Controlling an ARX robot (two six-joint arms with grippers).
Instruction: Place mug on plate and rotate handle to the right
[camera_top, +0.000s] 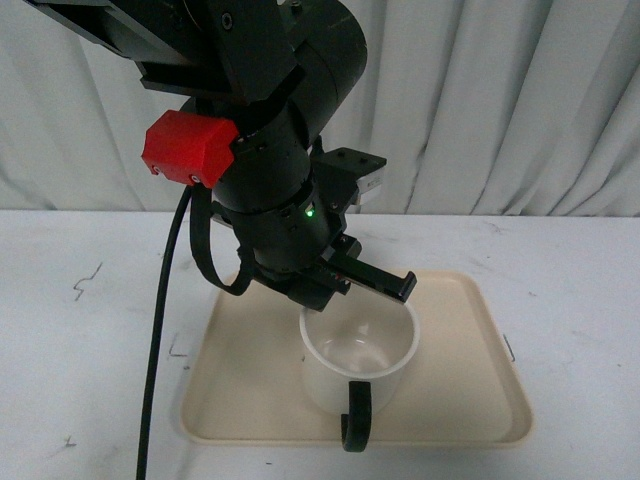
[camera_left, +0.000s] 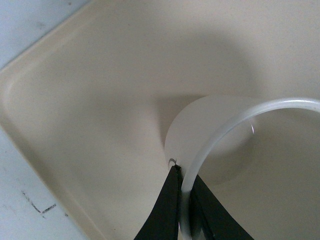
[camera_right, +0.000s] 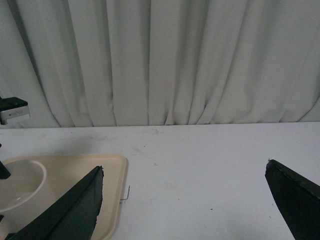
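The white mug (camera_top: 355, 365) stands upright on the beige plate (camera_top: 250, 390), near its front middle. Its black handle (camera_top: 356, 418) points toward the camera, over the plate's front rim. My left gripper (camera_top: 330, 300) comes down from above and is shut on the mug's far-left rim. The left wrist view shows both black fingers (camera_left: 167, 210) pinching the thin white rim of the mug (camera_left: 220, 130), one inside, one outside, above the plate (camera_left: 100, 75). My right gripper (camera_right: 182, 172) is open over bare table, with the mug (camera_right: 20, 185) and plate (camera_right: 112, 165) off to one side.
The plate lies on a white table (camera_top: 560, 300) with a few dark scuff marks. A pale curtain (camera_top: 500, 100) closes off the back. The left arm's black cable (camera_top: 160, 340) hangs down beside the plate's left edge.
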